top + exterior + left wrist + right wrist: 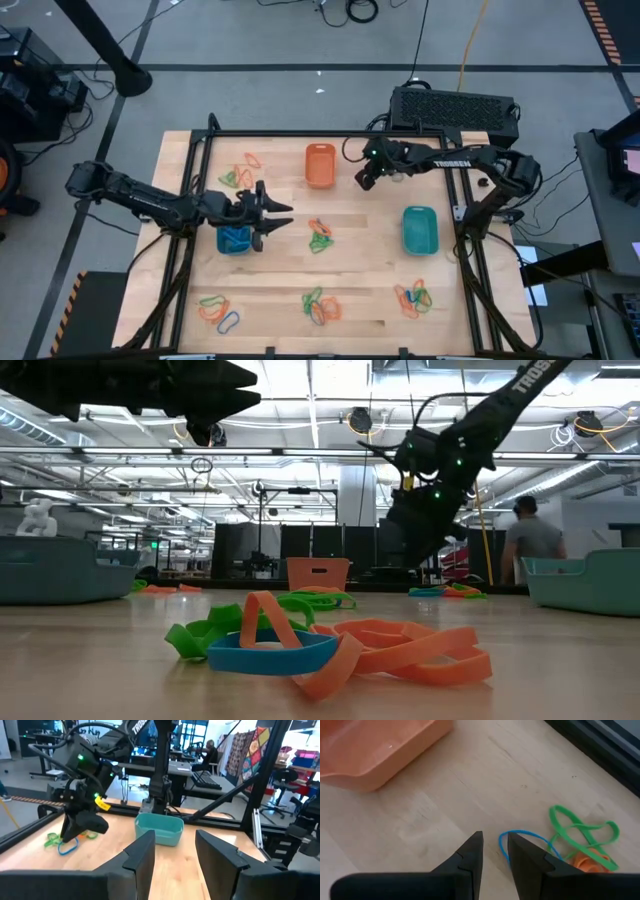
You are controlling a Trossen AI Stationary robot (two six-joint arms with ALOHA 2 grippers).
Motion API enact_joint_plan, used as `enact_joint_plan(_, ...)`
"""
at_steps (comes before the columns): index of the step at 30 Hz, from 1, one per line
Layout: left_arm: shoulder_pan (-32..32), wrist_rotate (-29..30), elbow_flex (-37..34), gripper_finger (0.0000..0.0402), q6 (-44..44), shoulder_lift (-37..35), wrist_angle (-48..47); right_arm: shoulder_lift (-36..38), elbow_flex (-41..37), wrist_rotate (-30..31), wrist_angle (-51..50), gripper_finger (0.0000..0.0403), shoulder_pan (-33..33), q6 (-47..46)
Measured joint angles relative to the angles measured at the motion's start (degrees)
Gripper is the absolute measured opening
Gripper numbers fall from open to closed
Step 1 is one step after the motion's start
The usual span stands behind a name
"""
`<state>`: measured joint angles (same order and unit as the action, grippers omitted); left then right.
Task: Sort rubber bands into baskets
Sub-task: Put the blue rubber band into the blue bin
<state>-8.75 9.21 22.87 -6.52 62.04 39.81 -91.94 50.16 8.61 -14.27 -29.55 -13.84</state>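
We work the right gripper (494, 851) low near the far edge of the tabletop (360, 260), just beside the orange basket (320, 164). Its fingers stand narrowly apart and hold nothing; a blue band (525, 839) lies at the fingertips, touching a green band (582, 832) and an orange one (590, 861). We should close on the blue loop alone and lift slowly, so the neighbours drop free. The blue basket (234, 240) sits toward the left edge, beneath the left gripper (280, 215), whose fingers are spread and empty; we judge it must clear first.
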Motion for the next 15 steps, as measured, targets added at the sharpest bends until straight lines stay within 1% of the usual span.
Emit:
enact_joint_plan(6, 0.00, 0.00, 0.00, 0.0148, 1.37, 0.00, -0.21, -1.52, -0.52, 0.34, 0.17, 0.0082, -0.58, -0.47)
enact_joint_plan(15, 0.00, 0.00, 0.02, 0.0148, 1.30, 0.00, 0.02, -9.63, -0.36, 1.87, 3.29, 0.0082, -0.54, 0.50)
